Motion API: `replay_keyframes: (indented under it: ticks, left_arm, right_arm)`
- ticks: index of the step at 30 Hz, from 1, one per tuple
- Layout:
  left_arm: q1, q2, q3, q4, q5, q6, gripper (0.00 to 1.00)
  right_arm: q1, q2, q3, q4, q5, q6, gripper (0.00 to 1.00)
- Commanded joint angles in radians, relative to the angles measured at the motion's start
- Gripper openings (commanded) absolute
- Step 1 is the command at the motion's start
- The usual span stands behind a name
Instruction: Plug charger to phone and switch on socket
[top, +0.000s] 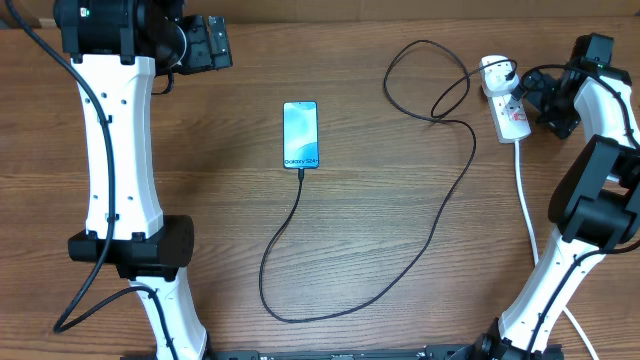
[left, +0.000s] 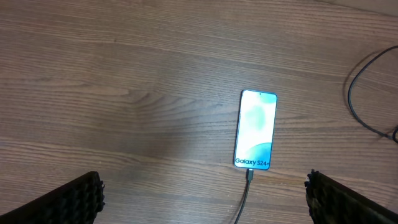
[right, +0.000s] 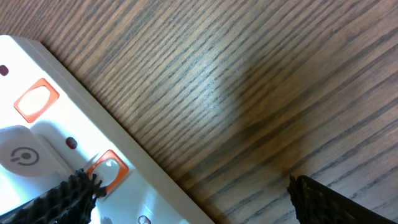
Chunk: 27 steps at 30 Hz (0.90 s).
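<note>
table: matt grained wood | phone: glossy screen | socket: smooth white plastic | charger: matt black cable

left hand: fingers spread, held high | right hand: fingers spread, low

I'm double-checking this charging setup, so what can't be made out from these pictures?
Whether the socket is on: right wrist view, the right tool covers part of one orange switch; overhead, too small.
Rest of the socket: right wrist view, cut off by left and bottom edges.
How fully the charger sits in the phone: left wrist view, too small.
Charger's far end: overhead, too small beside the socket.
</note>
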Motion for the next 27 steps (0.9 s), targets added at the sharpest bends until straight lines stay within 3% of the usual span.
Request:
replay_keyframes:
  ticks: [1,9,27]
  left_arm:
    - [-0.006,0.006,0.002,0.001,-0.014,-0.014,1.0]
    - [-0.006,0.006,0.002,0.001,-0.014,-0.014,1.0]
    - [-0.006,0.006,0.002,0.001,-0.014,-0.014,1.0]
  right_arm:
    - [-0.001,0.025,0.021,0.011,0.014,-0.003,1.0]
    - [-0.03,0.025,0.021,0.04,-0.129,0.042,1.0]
    - [-0.014,0.027,0.021,0.028,-0.027,0.052,1.0]
